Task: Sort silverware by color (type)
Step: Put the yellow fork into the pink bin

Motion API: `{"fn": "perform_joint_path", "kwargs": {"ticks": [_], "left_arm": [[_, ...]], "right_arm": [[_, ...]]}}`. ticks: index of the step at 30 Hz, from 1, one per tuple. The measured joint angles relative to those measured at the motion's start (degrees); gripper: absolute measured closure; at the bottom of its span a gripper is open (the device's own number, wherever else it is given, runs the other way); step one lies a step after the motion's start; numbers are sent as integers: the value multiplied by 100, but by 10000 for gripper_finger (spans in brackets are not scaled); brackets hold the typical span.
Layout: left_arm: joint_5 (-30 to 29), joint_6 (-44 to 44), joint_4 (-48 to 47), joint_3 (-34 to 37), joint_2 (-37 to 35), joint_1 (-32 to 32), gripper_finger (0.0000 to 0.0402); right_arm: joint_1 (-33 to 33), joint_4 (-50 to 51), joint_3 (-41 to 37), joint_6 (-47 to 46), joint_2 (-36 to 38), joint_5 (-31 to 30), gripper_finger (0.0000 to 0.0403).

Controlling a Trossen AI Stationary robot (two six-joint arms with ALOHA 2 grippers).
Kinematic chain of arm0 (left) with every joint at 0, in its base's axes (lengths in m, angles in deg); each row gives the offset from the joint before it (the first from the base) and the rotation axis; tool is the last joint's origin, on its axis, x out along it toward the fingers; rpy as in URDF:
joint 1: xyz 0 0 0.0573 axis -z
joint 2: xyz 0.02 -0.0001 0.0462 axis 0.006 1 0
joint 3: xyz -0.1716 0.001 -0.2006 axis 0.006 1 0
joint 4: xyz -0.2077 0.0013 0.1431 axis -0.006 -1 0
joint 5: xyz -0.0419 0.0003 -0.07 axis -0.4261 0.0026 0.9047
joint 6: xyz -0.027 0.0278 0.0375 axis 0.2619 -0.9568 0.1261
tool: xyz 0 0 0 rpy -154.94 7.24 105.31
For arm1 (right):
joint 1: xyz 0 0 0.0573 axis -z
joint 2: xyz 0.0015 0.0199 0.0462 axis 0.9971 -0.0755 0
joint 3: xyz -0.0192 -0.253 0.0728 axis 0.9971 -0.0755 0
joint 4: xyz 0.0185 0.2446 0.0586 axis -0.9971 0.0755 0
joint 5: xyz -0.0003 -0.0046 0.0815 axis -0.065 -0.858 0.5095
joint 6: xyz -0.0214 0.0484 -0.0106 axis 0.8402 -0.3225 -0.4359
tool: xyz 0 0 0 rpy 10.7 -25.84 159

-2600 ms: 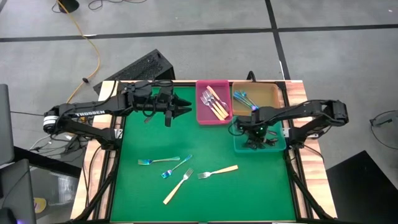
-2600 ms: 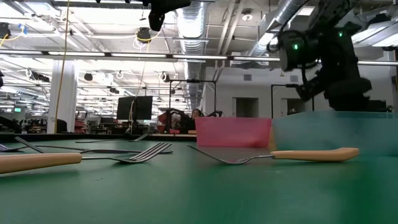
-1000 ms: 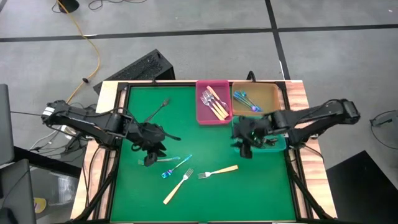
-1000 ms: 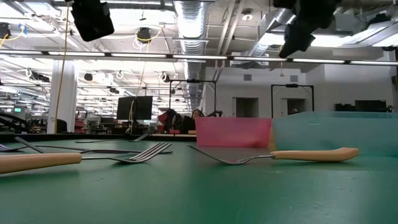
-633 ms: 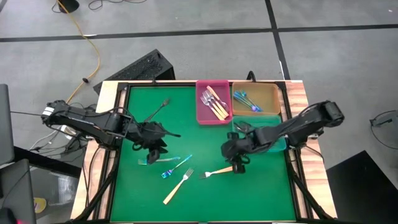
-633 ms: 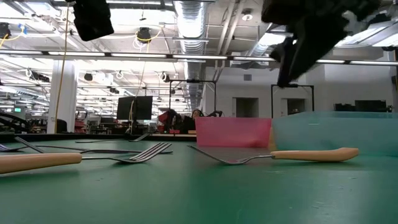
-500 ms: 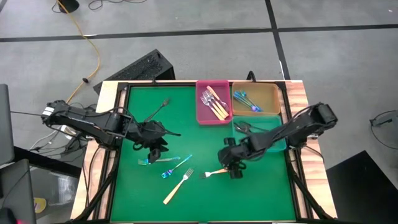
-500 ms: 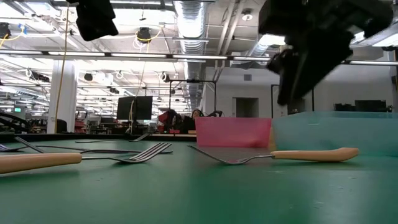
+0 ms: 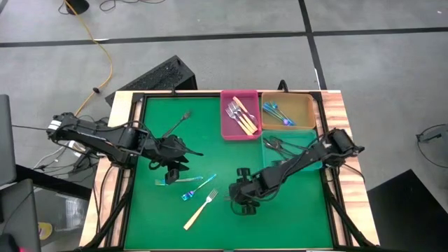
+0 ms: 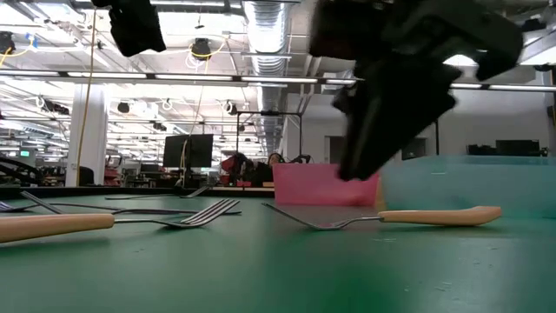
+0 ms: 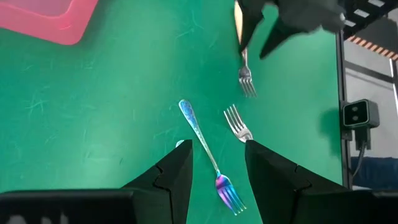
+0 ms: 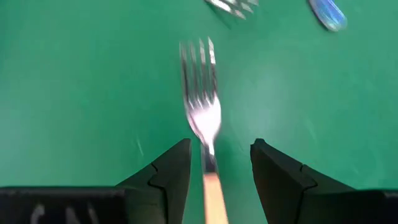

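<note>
The right gripper (image 12: 214,165) hangs spread over a tan-handled fork (image 12: 202,121) near the green mat's (image 9: 294,224) front middle, neck between the fingers. I'd drop straight and pinch at the handle – no skidding. The left gripper (image 11: 217,165), also parted, hangs high above the mat left of centre – empty.

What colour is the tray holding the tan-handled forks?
Pink plastic tray, clearest in the high view.
</note>
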Motion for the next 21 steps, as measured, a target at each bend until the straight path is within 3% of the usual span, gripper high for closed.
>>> {"fn": "perform_joint_path", "kwargs": {"ticks": [8, 21], "left_arm": [[-101, -209, -3, 0, 0, 254, 271], [-608, -163, 10, 0, 0, 692, 271]], "right_arm": [[-37, 1238, 844, -248, -645, 5, 217], [-192, 1516, 771, -558, -671, 41, 217]]}}
